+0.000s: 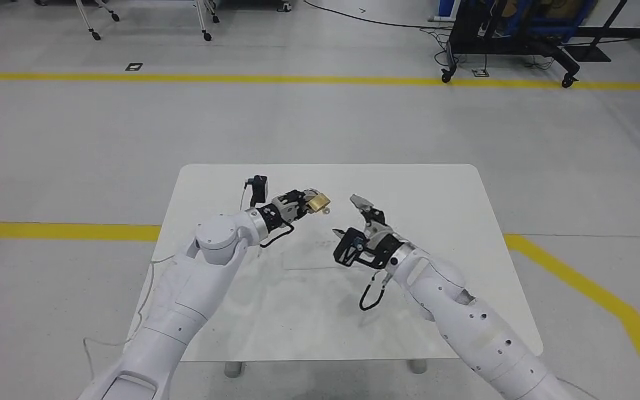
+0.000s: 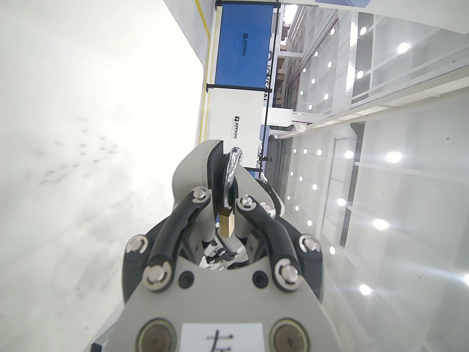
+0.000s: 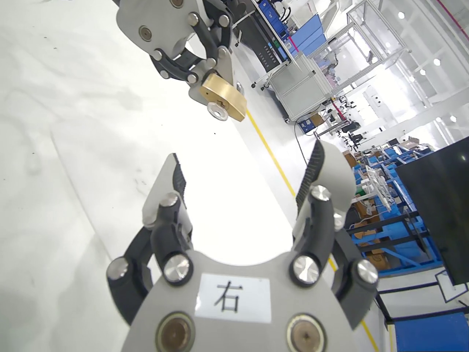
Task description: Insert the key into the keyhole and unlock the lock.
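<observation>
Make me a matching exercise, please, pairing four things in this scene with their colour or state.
Things:
1. left gripper
2. right gripper
3. padlock
4. key

States:
A. open, holding nothing
B. brass-coloured, held in the air
C. shut on the padlock
D. silver, stuck into the padlock's base

Pairs: 1-C, 2-A, 3-B, 4-D.
</observation>
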Robot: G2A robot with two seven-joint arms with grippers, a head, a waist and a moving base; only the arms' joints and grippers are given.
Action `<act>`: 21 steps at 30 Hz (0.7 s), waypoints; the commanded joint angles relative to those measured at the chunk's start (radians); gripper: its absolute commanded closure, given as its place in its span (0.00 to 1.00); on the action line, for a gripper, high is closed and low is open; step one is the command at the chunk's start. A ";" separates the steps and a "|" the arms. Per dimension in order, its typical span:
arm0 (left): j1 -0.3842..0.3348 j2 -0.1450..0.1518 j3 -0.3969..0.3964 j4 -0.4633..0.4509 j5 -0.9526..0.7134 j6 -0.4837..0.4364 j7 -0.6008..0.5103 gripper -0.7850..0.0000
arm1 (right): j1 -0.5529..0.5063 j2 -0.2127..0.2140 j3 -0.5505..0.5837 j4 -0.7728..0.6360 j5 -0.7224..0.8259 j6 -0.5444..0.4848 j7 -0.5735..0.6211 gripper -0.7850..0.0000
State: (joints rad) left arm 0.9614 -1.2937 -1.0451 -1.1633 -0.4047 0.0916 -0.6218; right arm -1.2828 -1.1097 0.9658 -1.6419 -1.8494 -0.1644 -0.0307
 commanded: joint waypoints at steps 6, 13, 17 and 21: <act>0.002 0.000 0.002 -0.008 0.027 -0.003 -0.004 1.00 | 0.031 -0.012 -0.018 0.017 0.019 -0.046 0.015 0.81; 0.002 -0.001 0.002 -0.009 0.032 -0.005 -0.019 1.00 | 0.053 -0.026 -0.034 0.038 0.026 -0.036 0.016 0.74; 0.002 -0.001 0.000 -0.007 0.035 -0.007 -0.022 1.00 | 0.057 -0.033 -0.047 0.040 0.016 -0.036 0.015 0.75; 0.002 -0.002 0.000 -0.007 0.038 -0.005 -0.023 1.00 | 0.060 -0.038 -0.052 0.044 0.013 -0.038 0.015 0.76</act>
State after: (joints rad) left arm 0.9633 -1.2958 -1.0453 -1.1701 -0.3671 0.0864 -0.6451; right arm -1.2233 -1.1469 0.9141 -1.5990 -1.8368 -0.2012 -0.0148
